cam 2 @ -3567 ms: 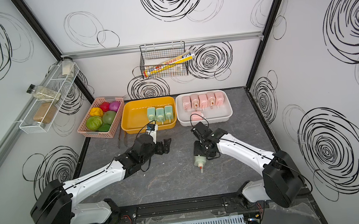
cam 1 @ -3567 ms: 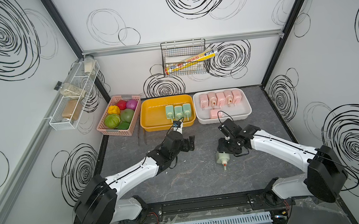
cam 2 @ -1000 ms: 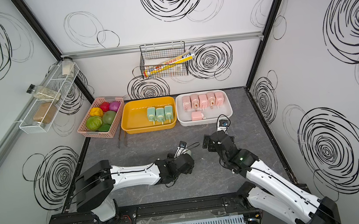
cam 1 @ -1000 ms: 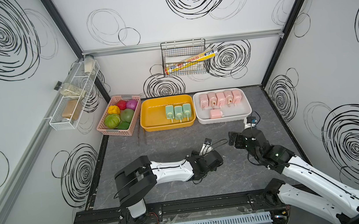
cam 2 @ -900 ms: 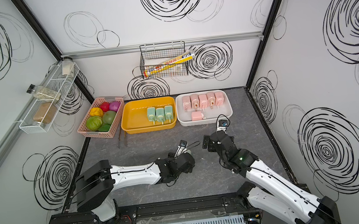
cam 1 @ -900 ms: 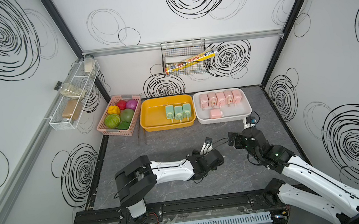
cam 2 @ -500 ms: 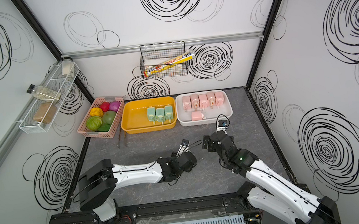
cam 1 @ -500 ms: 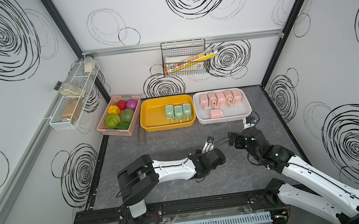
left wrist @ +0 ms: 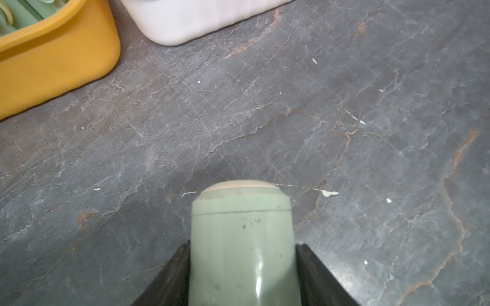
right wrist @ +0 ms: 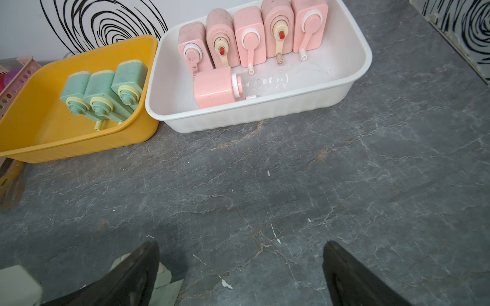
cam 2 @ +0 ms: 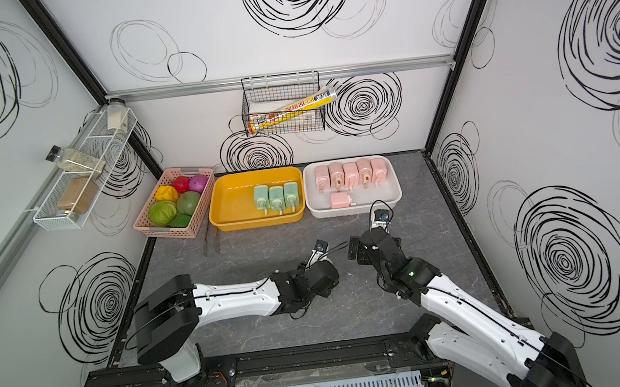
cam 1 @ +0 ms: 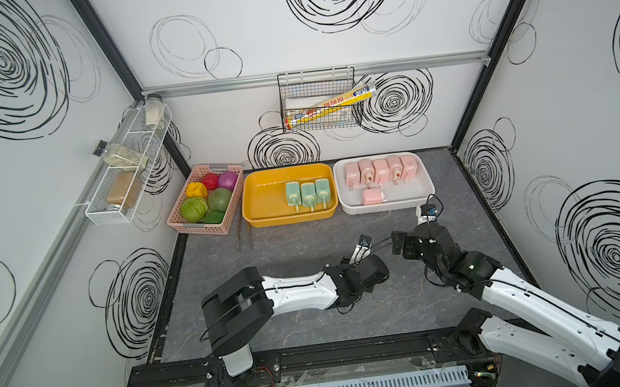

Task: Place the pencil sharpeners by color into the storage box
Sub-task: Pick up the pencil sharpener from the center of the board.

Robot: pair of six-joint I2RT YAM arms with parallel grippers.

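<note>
My left gripper (left wrist: 244, 245) is shut on a mint green pencil sharpener (left wrist: 241, 212) with a cream end, low over the grey table. In both top views the wrist (cam 1: 365, 273) hides it. My right gripper (right wrist: 241, 246) stands open just to the right, nothing between its fingers; a bit of the green sharpener (right wrist: 169, 288) shows beside one finger. The yellow storage box (cam 1: 262, 208) holds three green sharpeners (cam 1: 308, 192). The white storage box (cam 1: 424, 185) holds several pink sharpeners in a row (cam 1: 379, 170) and one lying on its side (cam 1: 372, 196).
A pink basket (cam 1: 185, 228) of toy vegetables stands left of the yellow box, with thin tongs (cam 1: 243, 235) on the table beside it. A wire basket (cam 1: 320, 102) hangs on the back wall and a white rack (cam 1: 127, 171) on the left wall.
The left gripper's jaws have closed on the green sharpener and the arm has edged to the right. The right arm has let go of the sharpener and drawn back, open.
</note>
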